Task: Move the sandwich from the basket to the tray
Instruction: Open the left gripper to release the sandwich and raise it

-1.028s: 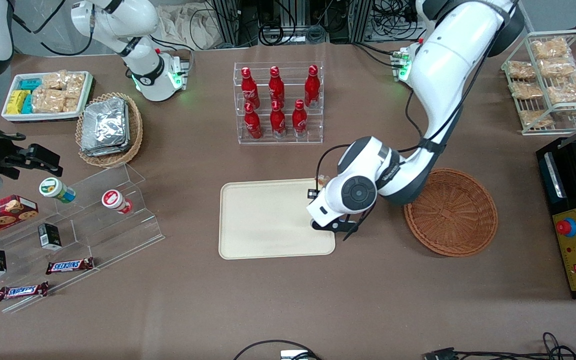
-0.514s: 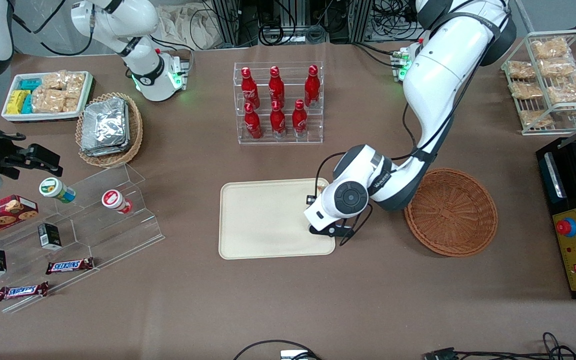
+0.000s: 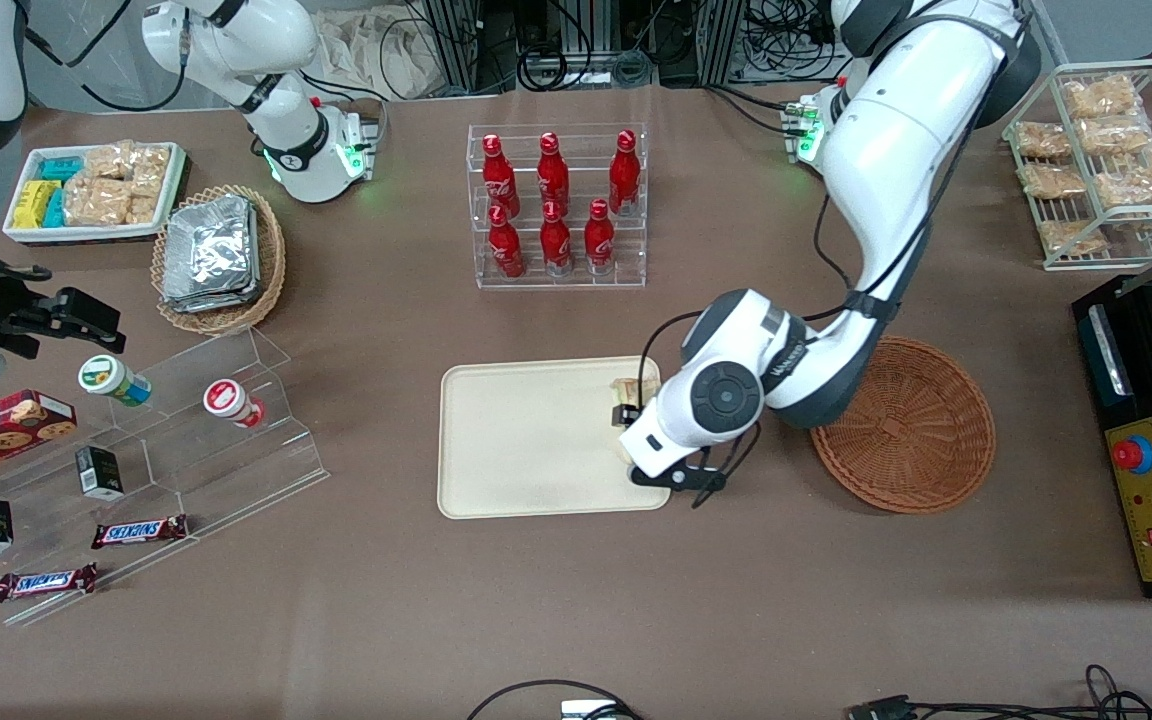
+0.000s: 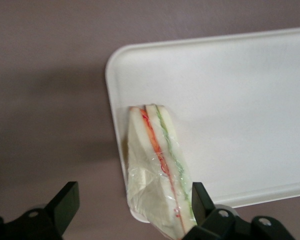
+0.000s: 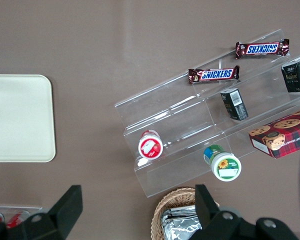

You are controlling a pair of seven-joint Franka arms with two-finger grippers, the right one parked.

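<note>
- The rack of red bottles (image 3: 556,205) is standing at 12 o'clock from the tray (image 3: 526,440); the basket (image 3: 904,423) is sitting at 3 o'clock on the bench (image 3: 576,600).
- The sandwich (image 4: 157,165) is lying just inside the tray's rim edge nearest the basket.
- The tool (image 4: 132,210) is hovering above the sandwich, fingers (image 4: 65,202) spread wide, gripping nothing.
</note>
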